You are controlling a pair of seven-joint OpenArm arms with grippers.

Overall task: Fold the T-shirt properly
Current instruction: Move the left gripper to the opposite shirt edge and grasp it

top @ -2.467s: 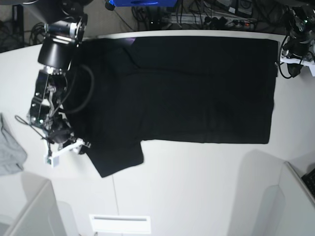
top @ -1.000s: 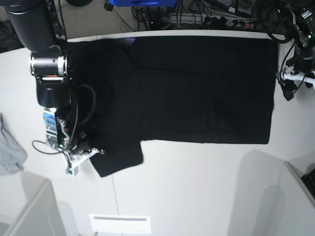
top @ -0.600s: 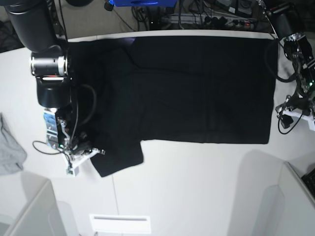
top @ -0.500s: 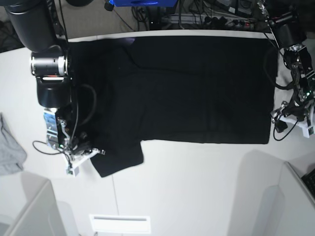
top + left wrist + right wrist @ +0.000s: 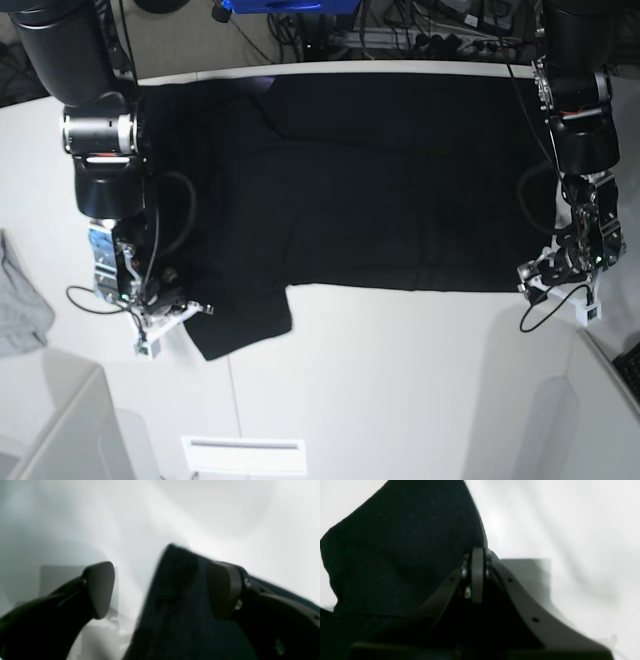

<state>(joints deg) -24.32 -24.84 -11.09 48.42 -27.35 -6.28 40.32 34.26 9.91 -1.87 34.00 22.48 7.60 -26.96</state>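
At four o'clock, the left gripper [image 5: 545, 272] is gaping astride the black T-shirt [image 5: 400, 180] hem; the right gripper [image 5: 190, 310], pinching the sleeve, is risking a lopsided lift.

No writing, label, brand or number can be read anywhere — every view shows only unmarked things.

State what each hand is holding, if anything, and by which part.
The right hand is shut on the T-shirt, pinching the edge of its sleeve. The left hand holds nothing: its jaws stand open astride the shirt's bottom corner.
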